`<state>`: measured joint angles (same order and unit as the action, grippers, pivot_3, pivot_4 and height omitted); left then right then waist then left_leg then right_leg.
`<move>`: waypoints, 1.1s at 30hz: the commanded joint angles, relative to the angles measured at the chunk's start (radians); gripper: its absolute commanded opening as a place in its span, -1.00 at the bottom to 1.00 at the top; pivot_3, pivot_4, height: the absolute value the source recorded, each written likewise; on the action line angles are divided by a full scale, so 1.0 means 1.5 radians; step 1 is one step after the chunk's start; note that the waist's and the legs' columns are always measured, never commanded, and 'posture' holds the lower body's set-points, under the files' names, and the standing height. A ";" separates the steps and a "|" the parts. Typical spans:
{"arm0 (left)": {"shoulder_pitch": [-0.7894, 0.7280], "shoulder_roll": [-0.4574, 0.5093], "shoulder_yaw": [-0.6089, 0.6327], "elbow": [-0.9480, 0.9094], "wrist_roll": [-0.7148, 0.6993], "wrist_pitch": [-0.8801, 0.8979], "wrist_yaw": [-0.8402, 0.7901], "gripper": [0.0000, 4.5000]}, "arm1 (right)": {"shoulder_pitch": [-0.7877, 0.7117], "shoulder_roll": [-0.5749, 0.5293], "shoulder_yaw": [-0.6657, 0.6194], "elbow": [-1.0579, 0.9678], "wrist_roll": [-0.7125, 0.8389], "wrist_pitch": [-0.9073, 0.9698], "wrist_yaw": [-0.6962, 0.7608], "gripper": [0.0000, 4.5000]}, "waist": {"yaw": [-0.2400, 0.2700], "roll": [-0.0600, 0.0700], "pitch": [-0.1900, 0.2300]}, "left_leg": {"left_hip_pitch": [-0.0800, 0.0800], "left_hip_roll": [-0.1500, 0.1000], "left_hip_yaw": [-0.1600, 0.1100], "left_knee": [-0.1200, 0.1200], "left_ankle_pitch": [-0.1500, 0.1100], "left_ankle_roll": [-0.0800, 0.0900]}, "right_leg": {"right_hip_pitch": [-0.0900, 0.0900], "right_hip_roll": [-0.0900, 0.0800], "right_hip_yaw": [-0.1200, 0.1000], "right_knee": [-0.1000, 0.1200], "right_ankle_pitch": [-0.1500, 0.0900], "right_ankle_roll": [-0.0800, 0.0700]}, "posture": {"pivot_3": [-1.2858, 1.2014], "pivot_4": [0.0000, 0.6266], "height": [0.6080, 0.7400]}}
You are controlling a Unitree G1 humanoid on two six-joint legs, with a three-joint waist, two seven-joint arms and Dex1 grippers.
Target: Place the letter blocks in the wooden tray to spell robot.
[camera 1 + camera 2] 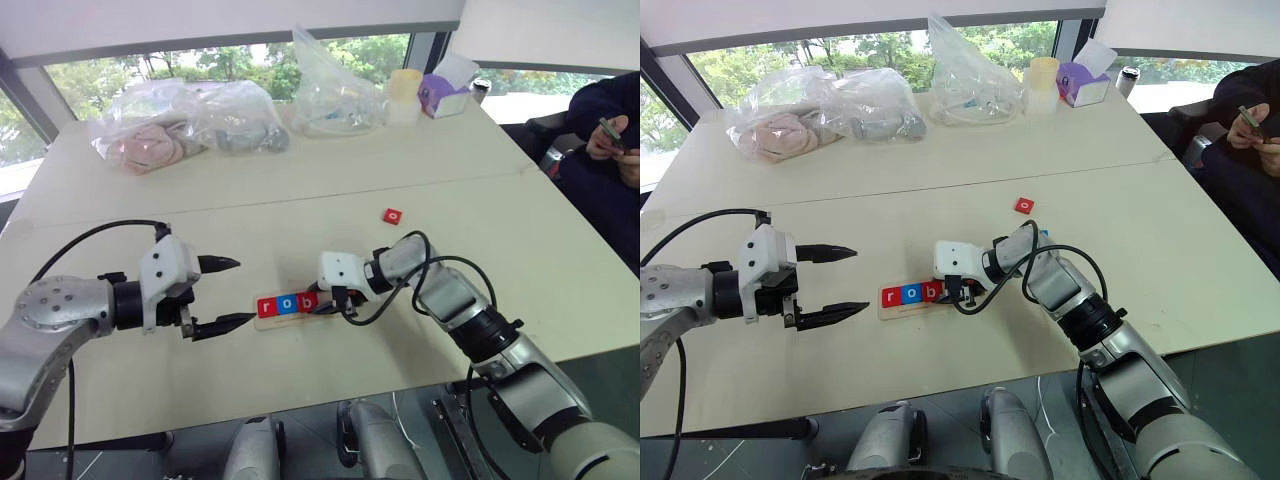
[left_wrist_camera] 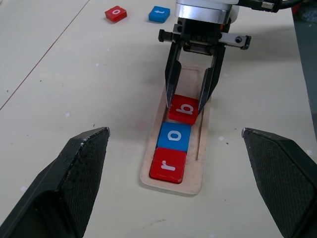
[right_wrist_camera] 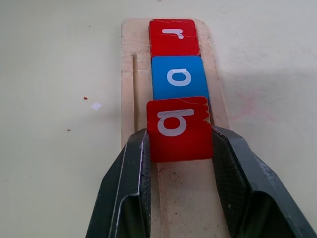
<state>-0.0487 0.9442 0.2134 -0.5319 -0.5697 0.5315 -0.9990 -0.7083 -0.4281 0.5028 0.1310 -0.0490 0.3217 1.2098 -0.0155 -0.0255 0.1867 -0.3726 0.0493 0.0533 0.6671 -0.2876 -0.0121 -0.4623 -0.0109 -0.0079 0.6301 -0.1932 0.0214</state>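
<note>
Red b tile (image 3: 179, 128) sits clamped between the right gripper (image 2: 192, 100) fingers, seemingly just above the wooden tray (image 2: 198, 171), third slot beside blue o (image 2: 174, 137). Left gripper (image 1: 228, 293), jaws apart, hovers off the tray's r end.

Both arms are built of rounded silver-grey metal segments joined by black collars. The left arm's shoulder housing carries a ring of small screw holes. Each wrist ends in a boxy white housing, and from it rise two black fingers: the left gripper (image 1: 222, 294) has tapered, pointed fingers (image 2: 74, 183) with a finely textured surface. Loose black cables loop along each forearm to the right gripper (image 2: 190, 101) and the left.
</note>
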 commanded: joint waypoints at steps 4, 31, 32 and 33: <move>-0.010 0.000 0.001 -0.021 -0.001 -0.006 0.007 1.00 | -0.018 0.012 -0.004 -0.003 0.001 -0.004 -0.002 -0.02 | -0.001 0.000 0.000 | 0.000 0.000 0.000 0.000 0.000 0.000 | 0.000 0.000 0.000 0.000 0.000 0.000 | 0.03 -0.52 1.00; -0.047 -0.007 -0.027 0.004 0.005 -0.010 0.006 1.00 | 0.022 -0.039 -0.086 -0.059 0.015 0.017 -0.079 0.99 | -0.002 0.000 0.000 | 0.000 0.000 0.000 0.000 0.000 0.000 | 0.000 0.000 0.000 0.000 0.000 0.000 | 0.03 -0.52 1.00; -0.049 -0.007 -0.027 0.006 0.005 -0.011 0.005 1.00 | 0.023 -0.038 -0.084 -0.060 0.015 0.018 -0.080 0.99 | -0.002 0.000 0.000 | 0.000 0.000 0.000 0.000 0.000 0.000 | 0.000 0.000 0.000 0.000 0.000 0.000 | 0.03 -0.52 1.00; -0.050 -0.006 -0.028 0.007 0.005 -0.011 0.004 1.00 | 0.024 -0.038 -0.081 -0.061 0.013 0.015 -0.081 0.99 | -0.002 0.000 0.000 | 0.000 0.000 0.000 0.000 0.000 0.000 | 0.000 0.000 0.000 0.000 0.000 0.000 | 0.03 -0.52 1.00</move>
<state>-0.1120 0.9338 0.1699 -0.5126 -0.5687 0.5316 -0.9924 -0.6671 -0.4858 0.3835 0.0862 -0.0286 0.3570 1.0935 -0.0185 -0.0255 0.1868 -0.3727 0.0493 0.0532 0.6668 -0.2876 -0.0121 -0.4627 -0.0106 -0.0076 0.6300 -0.1932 0.0215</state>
